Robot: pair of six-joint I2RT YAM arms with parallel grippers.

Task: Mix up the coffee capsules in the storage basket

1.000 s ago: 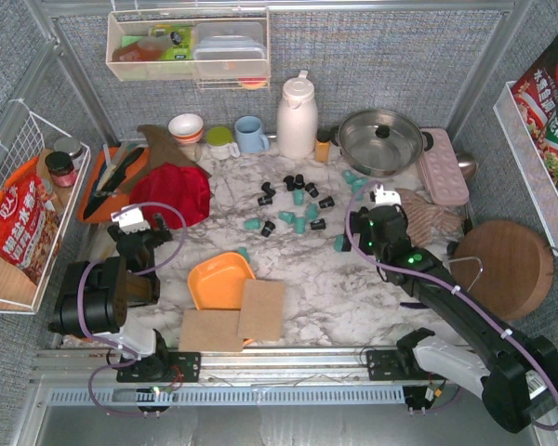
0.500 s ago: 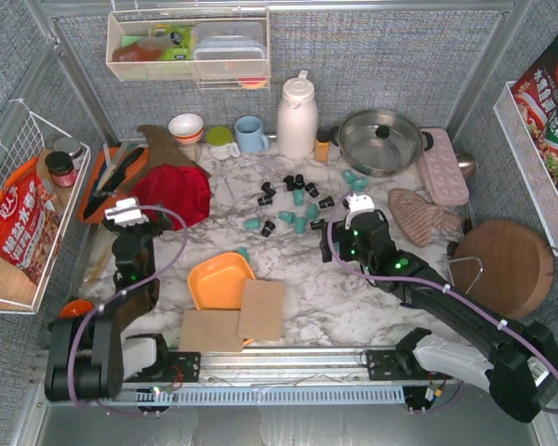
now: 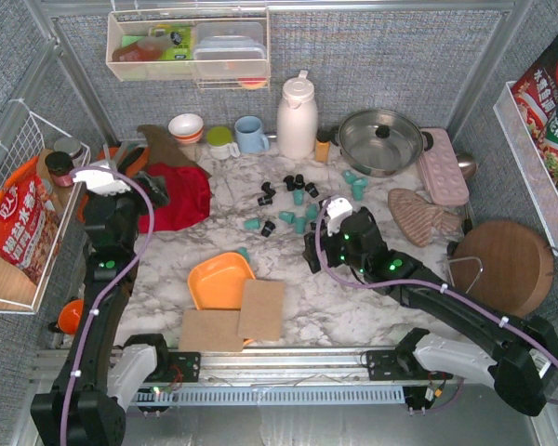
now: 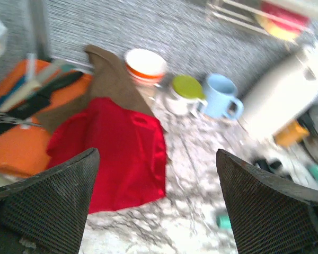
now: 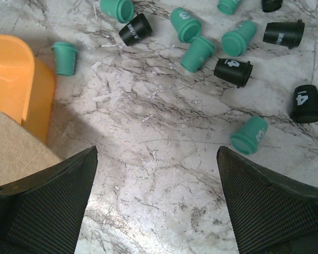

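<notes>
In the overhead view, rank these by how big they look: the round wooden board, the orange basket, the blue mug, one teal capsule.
1. round wooden board
2. orange basket, its near corner under a mat
3. blue mug
4. teal capsule

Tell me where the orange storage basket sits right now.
In the top view, the storage basket lies left of centre, a square brown mat overlapping its near right corner.
</notes>
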